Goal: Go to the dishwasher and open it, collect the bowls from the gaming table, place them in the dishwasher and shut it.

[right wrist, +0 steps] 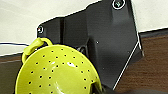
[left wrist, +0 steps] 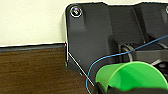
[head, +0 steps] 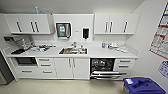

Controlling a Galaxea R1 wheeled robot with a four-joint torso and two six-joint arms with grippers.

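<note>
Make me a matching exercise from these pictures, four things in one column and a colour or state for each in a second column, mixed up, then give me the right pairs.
Things:
1. dishwasher
2. bowl at the left wrist
3. perforated bowl at the right wrist
4. bin lid at the lower right of the head view

Colour or state:
A. blue
B. yellow-green, with small holes and a loop handle
C. door down, dark inside showing
D. bright green, smooth

Pairs: 1-C, 2-D, 3-B, 4-A
</note>
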